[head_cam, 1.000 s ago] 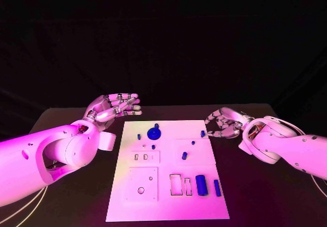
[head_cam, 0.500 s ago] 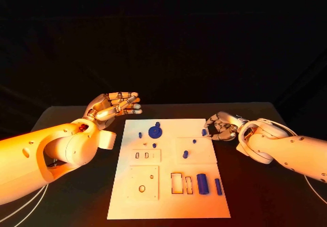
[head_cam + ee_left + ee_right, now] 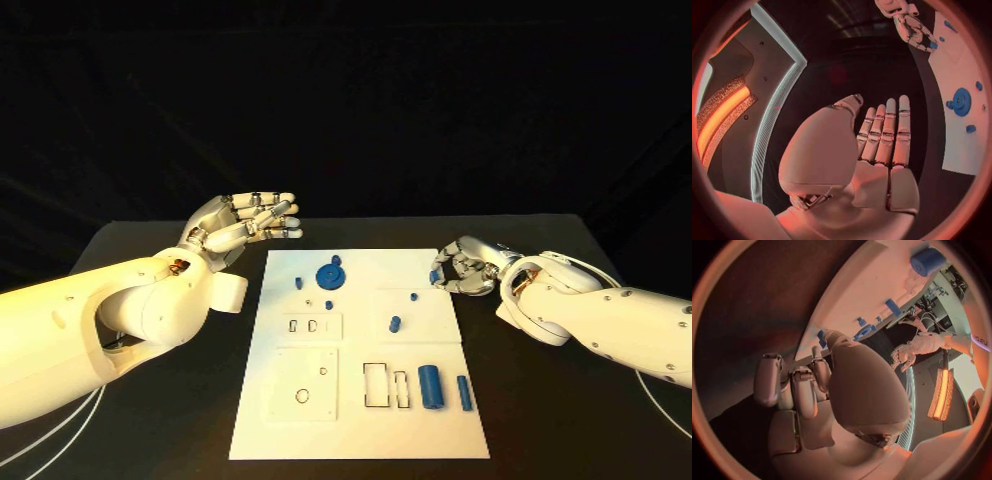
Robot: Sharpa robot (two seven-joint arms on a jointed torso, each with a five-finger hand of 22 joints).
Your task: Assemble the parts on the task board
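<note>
Head view: right hand (image 3: 464, 268) curls at the task board (image 3: 361, 420) far right edge, fingertips touching small blue part (image 3: 434, 277); grasp unclear. Left hand (image 3: 242, 224) raised, fingers apart, empty

White smooth-shelled arms w/ thin white cables; left hand (image 3: 242, 224) & right hand (image 3: 464, 266) silver, segmented.
</note>
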